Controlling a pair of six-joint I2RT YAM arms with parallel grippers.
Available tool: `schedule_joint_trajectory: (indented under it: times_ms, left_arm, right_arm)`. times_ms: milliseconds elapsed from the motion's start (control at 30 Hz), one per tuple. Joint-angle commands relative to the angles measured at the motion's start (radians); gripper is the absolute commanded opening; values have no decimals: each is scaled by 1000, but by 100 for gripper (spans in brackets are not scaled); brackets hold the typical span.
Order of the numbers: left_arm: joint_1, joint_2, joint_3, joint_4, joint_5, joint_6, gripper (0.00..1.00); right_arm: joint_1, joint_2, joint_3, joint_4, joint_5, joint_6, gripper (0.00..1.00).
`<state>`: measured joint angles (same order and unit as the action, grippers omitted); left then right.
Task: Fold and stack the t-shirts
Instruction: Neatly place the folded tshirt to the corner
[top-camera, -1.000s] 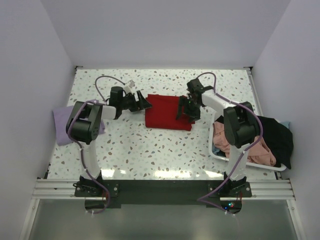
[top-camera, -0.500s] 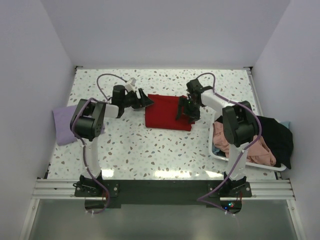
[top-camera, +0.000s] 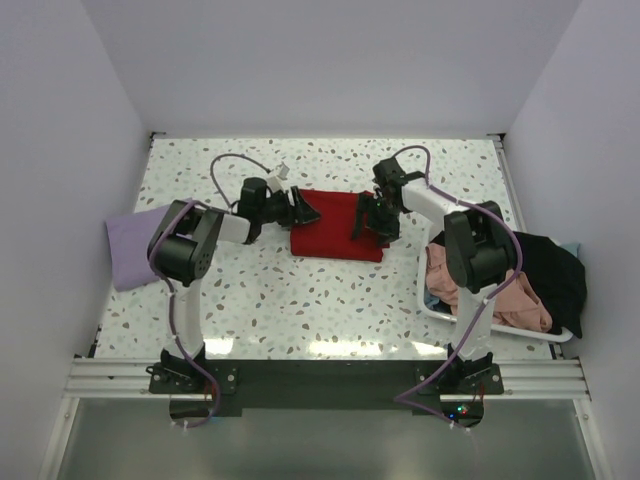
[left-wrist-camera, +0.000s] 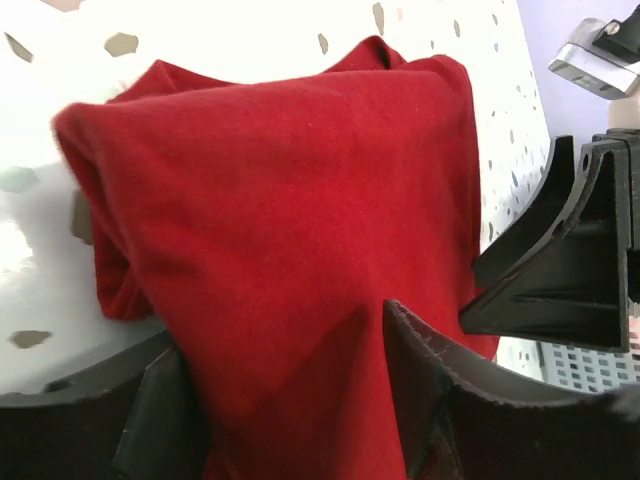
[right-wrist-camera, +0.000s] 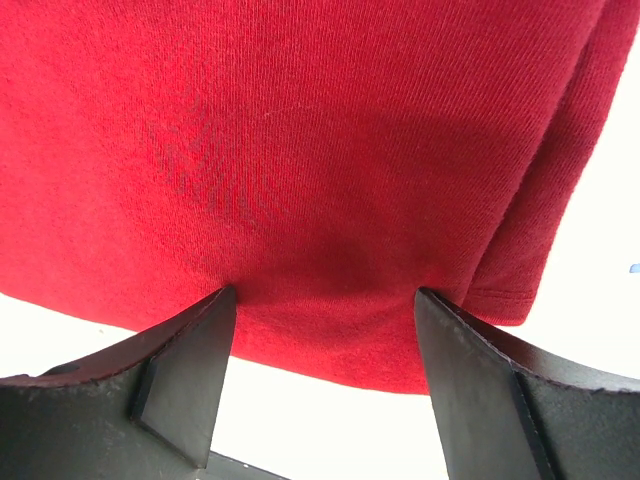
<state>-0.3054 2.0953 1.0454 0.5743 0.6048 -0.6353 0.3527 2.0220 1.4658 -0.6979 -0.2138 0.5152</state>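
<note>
Left hand (top-camera: 303, 209) straddled one edge of the folded red t-shirt (top-camera: 335, 230) on the tabletop (top-camera: 330, 290), clamped or not I could not tell, my right hand (top-camera: 368, 222) released astride the other; uneven pulling might have undone my fold.

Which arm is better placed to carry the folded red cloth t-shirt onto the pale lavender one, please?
Probably the left arm: its jaws straddle the left edge of the folded bright red cloth t-shirt, and the pale lavender cloth t-shirt lies on its side. The right arm is at the opposite edge.
</note>
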Motion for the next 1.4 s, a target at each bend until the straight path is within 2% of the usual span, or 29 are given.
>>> schedule_joint_trajectory:
  times_ms: [0, 67, 100, 167, 200, 233, 367, 500, 700, 1200, 1367]
  left_arm:
    - [-28, 39, -30, -223, -54, -9, 59]
    - [-28, 34, -22, -237, -56, -10, 48]
    - [-28, 32, -9, -258, -66, -10, 35]
    - [-29, 20, 7, -289, -82, -7, 18]
    - [-29, 17, 25, -327, -101, -4, 3]
    - [-29, 11, 37, -349, -114, 2, 0]
    - [-28, -11, 106, -480, -163, 46, 0]
    - [-21, -56, 197, -684, -252, 121, 0]
    - [15, -155, 263, -879, -381, 232, 0]
    - [84, -265, 407, -1206, -644, 474, 0]
    - [104, -297, 452, -1283, -689, 532, 0]
  right_arm:
    - [-1, 17, 13, 3, -22, -12, 75]
    - [-1, 11, 5, 6, -21, -14, 75]
    - [-1, 9, 1, 5, -21, -14, 75]
    - [0, 6, 2, 0, -21, -17, 75]
    - [-1, 3, 2, -5, -19, -18, 75]
    - [-1, -2, 2, -6, -18, -20, 75]
    - [0, -35, -16, -12, -4, -26, 76]
    - [-1, -91, -57, -14, 8, -23, 77]
    - [0, -134, -110, 3, 10, -12, 77]
    - [0, -223, -211, 20, 13, 5, 77]
    - [0, -236, -240, 31, 11, 12, 77]
